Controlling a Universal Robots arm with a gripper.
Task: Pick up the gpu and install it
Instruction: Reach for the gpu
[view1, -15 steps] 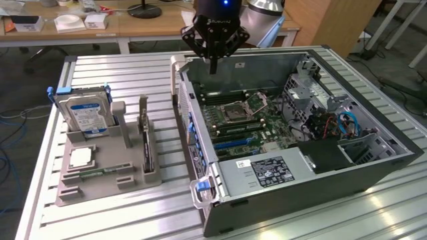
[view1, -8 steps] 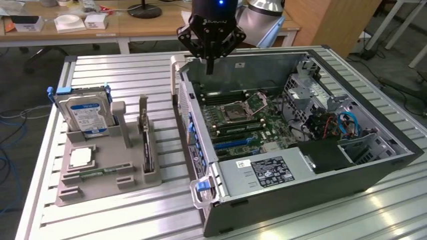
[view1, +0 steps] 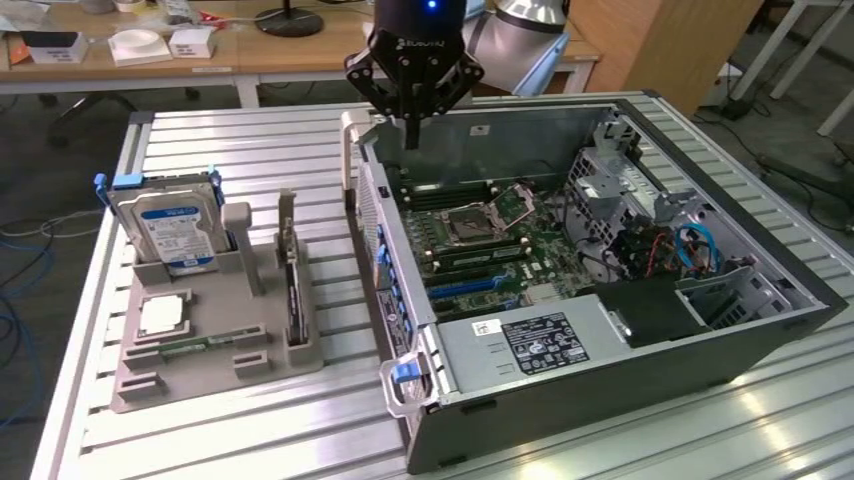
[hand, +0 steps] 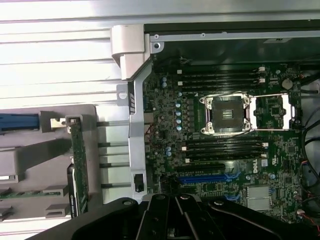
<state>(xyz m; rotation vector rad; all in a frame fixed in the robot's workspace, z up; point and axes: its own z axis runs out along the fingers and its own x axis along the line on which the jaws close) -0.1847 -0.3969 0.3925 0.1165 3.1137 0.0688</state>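
Found gripper (view1: 411, 138) clenched, empty, above case (view1: 574, 400) corner, well apart from gpu (view1: 290, 285) upright in holder (view1: 200, 380); judged best gripped across thin top edge, mid-length, lifted straight.

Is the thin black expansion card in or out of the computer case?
Out. The thin black expansion card stands on edge in the grey plastic holder beside the open computer case.

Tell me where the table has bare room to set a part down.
Bare table slats lie beyond the gray holder and in front of it, near the table edge. The strip between holder and computer case is narrow; inside the case it is crowded.
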